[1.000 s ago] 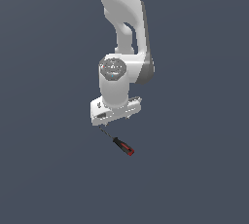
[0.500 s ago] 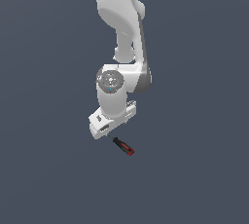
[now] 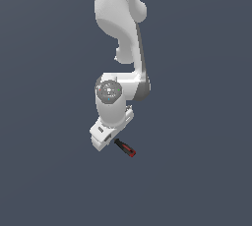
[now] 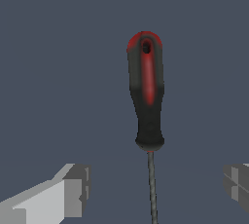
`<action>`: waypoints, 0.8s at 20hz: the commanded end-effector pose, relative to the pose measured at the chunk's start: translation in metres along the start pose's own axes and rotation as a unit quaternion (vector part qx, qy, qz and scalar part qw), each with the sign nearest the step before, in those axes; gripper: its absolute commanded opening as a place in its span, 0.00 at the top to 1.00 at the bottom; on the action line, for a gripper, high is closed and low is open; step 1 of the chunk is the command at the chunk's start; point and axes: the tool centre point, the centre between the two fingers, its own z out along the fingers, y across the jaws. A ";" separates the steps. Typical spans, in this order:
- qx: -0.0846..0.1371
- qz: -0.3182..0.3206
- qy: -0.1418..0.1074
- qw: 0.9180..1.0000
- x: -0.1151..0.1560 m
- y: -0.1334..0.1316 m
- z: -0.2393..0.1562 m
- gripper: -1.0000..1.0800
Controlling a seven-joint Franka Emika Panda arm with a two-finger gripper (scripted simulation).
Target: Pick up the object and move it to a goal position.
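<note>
One small screwdriver (image 4: 146, 96) with black-and-red handle lies below the wide-spread pincer (image 4: 155, 189).
Its thin dark shaft runs between the two fingertips (image 4: 75, 189), touching neither; the handle points away.

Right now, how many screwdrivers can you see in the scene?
1. The screwdriver lies on the dark surface just beside the claw, toward the exterior view's right. In the wrist view its thin shaft runs between the two open fingers. No others show.
</note>
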 end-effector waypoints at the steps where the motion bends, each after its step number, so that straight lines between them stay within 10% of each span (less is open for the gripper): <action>1: 0.000 -0.019 0.002 1.000 0.001 0.003 0.003 0.04; 16: -0.001 -0.044 0.003 0.999 0.002 0.007 0.018 0.04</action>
